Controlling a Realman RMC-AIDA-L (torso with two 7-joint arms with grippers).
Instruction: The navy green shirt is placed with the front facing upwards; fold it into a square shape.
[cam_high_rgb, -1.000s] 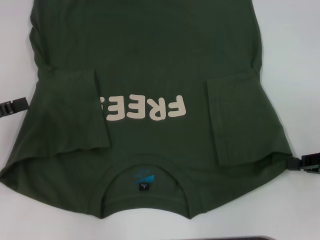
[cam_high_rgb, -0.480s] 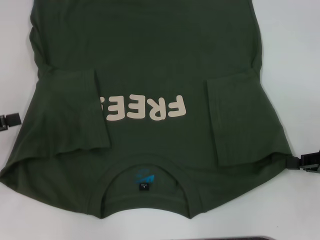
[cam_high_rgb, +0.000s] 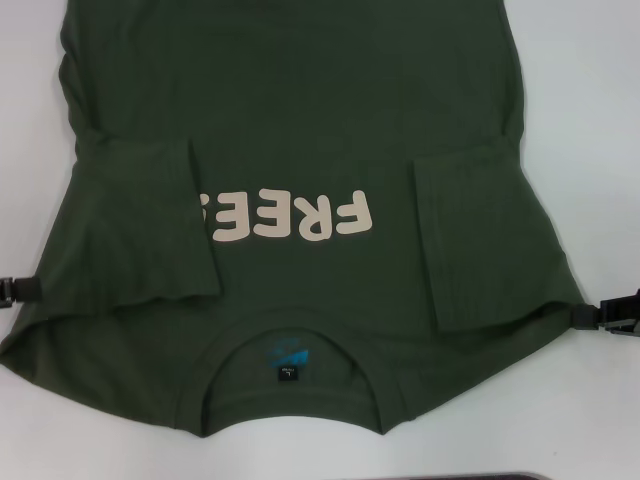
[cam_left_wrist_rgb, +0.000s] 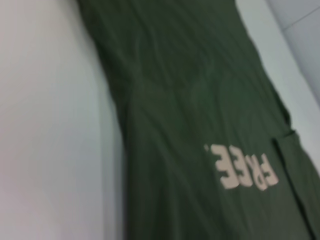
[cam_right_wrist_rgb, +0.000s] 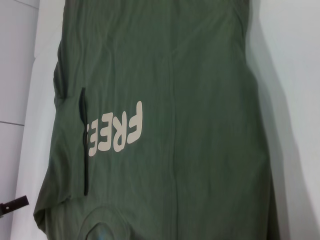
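Meanwhile, only the left (cam_high_rgb: 12, 289) tool has slid nearward along the dark olive-green cotton shirt (cam_high_rgb: 300, 120) toward its shoulders; grip states indiscernible.

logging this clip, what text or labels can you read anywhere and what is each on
"FREE" in cream block letters, with a partly covered mark after it, on the chest of the olive green shirt.
Blue print above the neck tag: too blurred to read.
Small mark on the neck tag: too small to read.
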